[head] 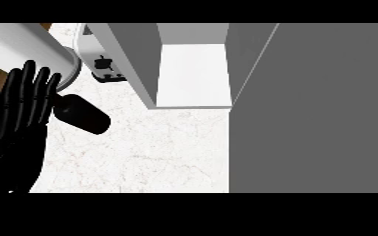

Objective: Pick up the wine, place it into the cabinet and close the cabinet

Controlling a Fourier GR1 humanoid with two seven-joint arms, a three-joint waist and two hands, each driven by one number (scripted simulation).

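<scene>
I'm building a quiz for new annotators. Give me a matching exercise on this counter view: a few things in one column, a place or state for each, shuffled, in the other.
Things:
1. left hand
2. wine bottle
3. cabinet
4. toaster

Places or states:
A. open, white inside
B. dark, lying on the counter
C. at the view's left edge, fingers straight
D. beside the cabinet's left wall

Pairs: 1-C, 2-B, 3-A, 4-D

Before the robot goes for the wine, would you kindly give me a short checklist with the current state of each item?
1. Cabinet open, shelf visible: ok.
2. Cabinet door swung clear of the opening: ok.
3. Wine bottle lying on the counter, not yet grasped: ok.
4. Left hand open beside the bottle, fingers straight: ok.
5. Right hand in view: not ok.
6. Toaster clear of the path: cannot tell.
</scene>
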